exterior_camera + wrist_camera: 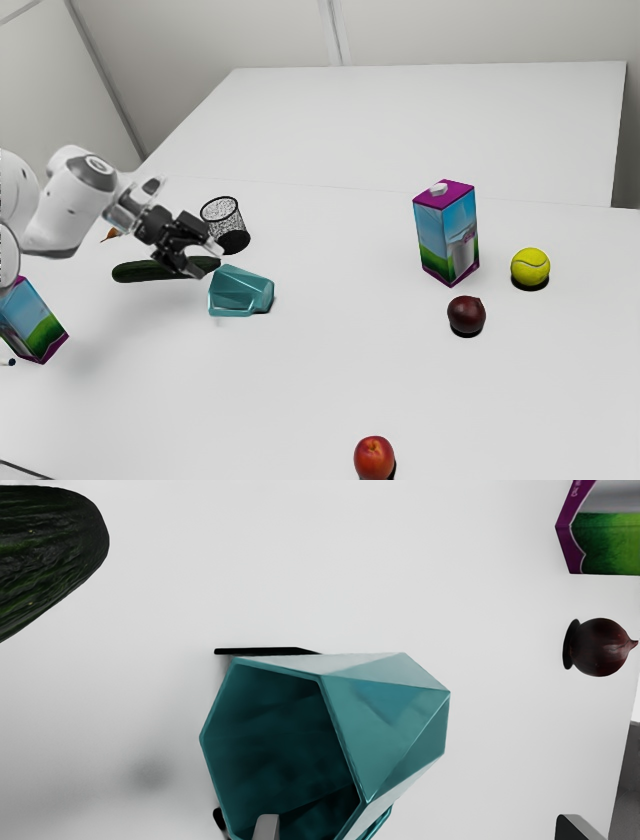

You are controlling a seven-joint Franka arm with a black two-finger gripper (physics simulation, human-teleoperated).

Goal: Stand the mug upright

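On the smooth white table (250,400), a teal faceted mug (240,290) is seen tipped sideways; the black two-finger gripper (204,260) is held released nearby, spread wide.

Mug (240,291) near cucumber (150,271), on table (250,400).
At the exterior view's right, the onion (466,314) is near the carton (438,240) and ball (530,267).

Teal mug (240,290) on its side
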